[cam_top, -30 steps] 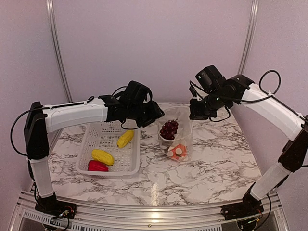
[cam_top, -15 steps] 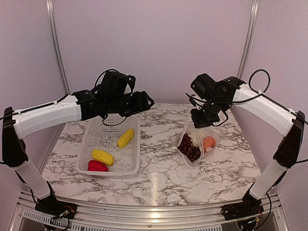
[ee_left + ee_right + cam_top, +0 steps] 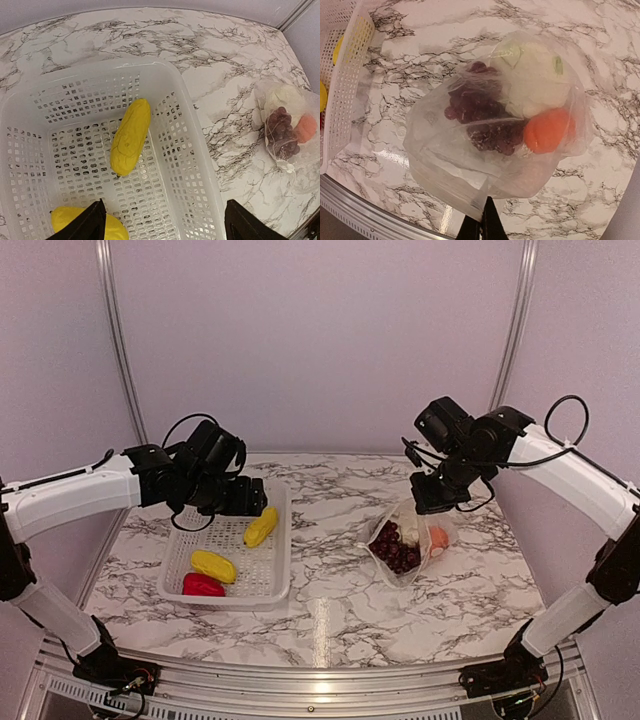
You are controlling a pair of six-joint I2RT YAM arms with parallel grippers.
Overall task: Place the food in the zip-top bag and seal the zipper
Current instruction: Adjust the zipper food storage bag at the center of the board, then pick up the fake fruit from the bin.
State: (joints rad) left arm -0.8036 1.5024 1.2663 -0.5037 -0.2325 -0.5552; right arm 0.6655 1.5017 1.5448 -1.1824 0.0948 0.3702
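The jaws of my left gripper (image 3: pixel 164 217) are standing wide apart and grasping nothing. The jaws of my right gripper (image 3: pixel 481 222) are pressed together on one edge of the zip-top bag (image 3: pixel 435 150).

Only the wrist views are telling me this. In the top view both grippers are looking like dark blocks and I cannot read the gap between their jaws.

The left gripper is hovering over the white basket (image 3: pixel 185 165), which is sitting near the left edge of the worktop (image 3: pixel 330 605). Its camera is looking down on one yellow piece (image 3: pixel 131 136) lying slantwise on the basket floor. A second yellow piece (image 3: pixel 67 217) is showing only partly there, behind the left finger. The top view is giving the whole of it, and it is also showing the red pepper (image 3: pixel 203 585) in the basket corner closest to the near edge. The left wrist view is not reaching that corner.

The bag is lying in the right half of the worktop, well apart from the basket, about midway between the far and near edges. Its upper edge is held in the right gripper. The right wrist view is showing the contents best. The dark grapes (image 3: pixel 485 120) are in the middle, the pale white-green vegetable (image 3: pixel 535 85) is touching them, and the orange fruit (image 3: pixel 547 130) is just beside both. All three are inside the plastic. The same view is catching a corner of the basket at its left border. I cannot make out the zipper in any view.
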